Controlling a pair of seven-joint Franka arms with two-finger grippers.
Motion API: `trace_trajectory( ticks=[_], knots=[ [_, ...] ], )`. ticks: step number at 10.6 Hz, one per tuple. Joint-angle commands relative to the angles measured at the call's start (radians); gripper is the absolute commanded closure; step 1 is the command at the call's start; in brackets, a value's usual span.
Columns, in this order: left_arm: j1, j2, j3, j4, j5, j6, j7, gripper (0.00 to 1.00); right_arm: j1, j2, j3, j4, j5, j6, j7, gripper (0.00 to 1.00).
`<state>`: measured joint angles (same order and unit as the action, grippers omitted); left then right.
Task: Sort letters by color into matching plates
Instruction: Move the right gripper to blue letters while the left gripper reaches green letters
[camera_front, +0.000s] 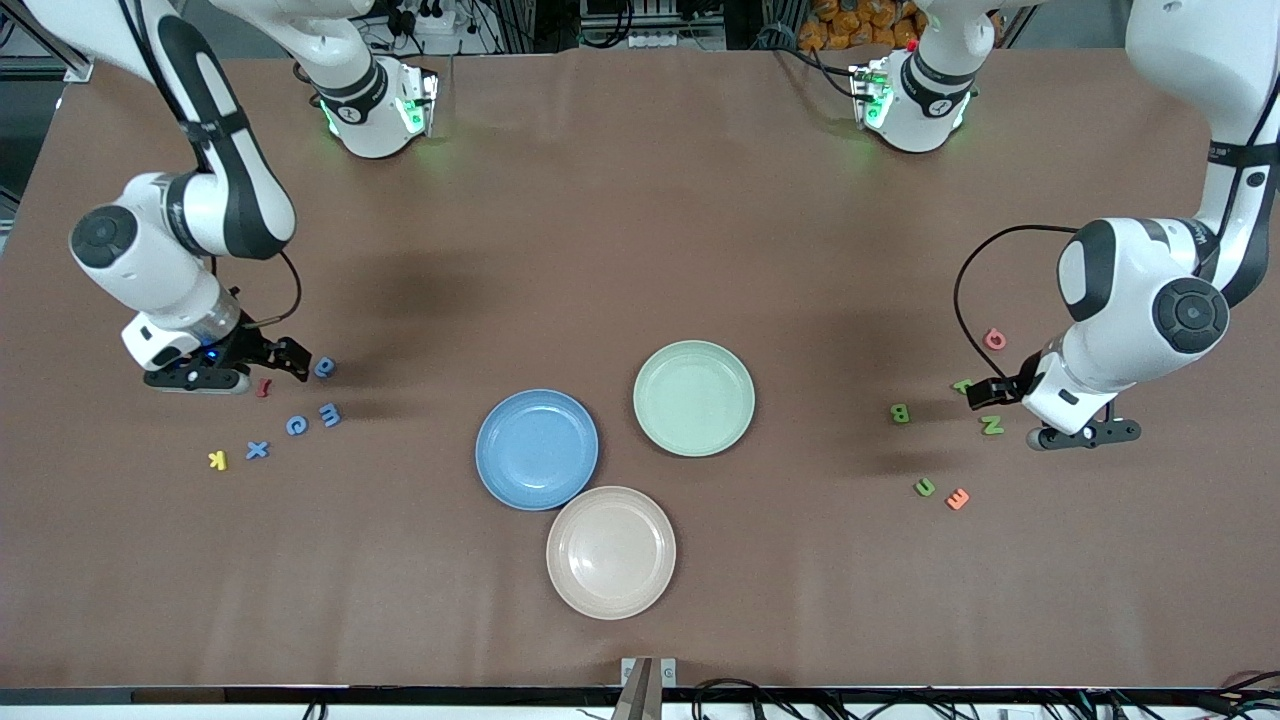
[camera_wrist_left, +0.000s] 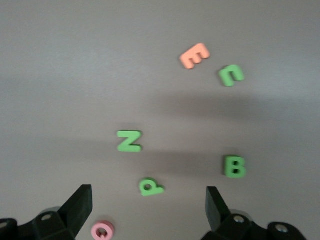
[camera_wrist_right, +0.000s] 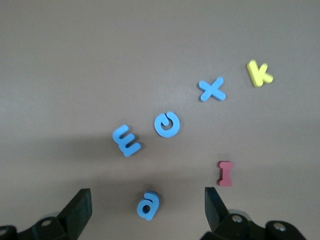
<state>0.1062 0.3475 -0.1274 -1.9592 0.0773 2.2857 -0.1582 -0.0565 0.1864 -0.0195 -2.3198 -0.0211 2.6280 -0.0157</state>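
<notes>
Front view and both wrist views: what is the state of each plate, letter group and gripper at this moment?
blue plate: empty.
green plate: empty.
beige plate: empty.
blue letters: four, loose on the table at the right arm's end, unsorted.
green letters: four, loose on the table at the left arm's end, unsorted.
right gripper: open, empty, over a blue letter.
left gripper: open, empty, over a green letter.

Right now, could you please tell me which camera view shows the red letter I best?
The right wrist view: the red letter I lies whole and unobstructed. The front view shows it partly hidden beside the right pincer; the left wrist view misses it.
</notes>
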Motion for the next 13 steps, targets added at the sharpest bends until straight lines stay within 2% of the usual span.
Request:
trace_trajectory(
  ticks=[1,4,7,9,13],
  knots=[
    [0.023,0.008,-0.006,-0.040,0.032,0.057,-0.014,0.00,-0.045,0.036,0.018,-0.026,0.001,0.024,-0.004,0.00],
    [0.027,0.024,-0.005,-0.067,0.042,0.098,-0.011,0.00,-0.051,0.073,0.019,-0.035,0.004,0.024,-0.003,0.00],
    [0.029,0.051,-0.001,-0.115,0.117,0.164,-0.006,0.00,-0.055,0.111,0.024,-0.035,0.035,0.026,0.000,0.00],
    [0.049,0.050,-0.005,-0.116,0.209,0.161,0.101,0.00,-0.051,0.126,0.030,-0.043,0.078,0.035,0.000,0.00],
    [0.047,0.038,-0.017,-0.132,0.207,0.155,0.297,0.00,-0.060,0.139,0.039,-0.082,0.079,0.076,0.000,0.00]
  ],
)
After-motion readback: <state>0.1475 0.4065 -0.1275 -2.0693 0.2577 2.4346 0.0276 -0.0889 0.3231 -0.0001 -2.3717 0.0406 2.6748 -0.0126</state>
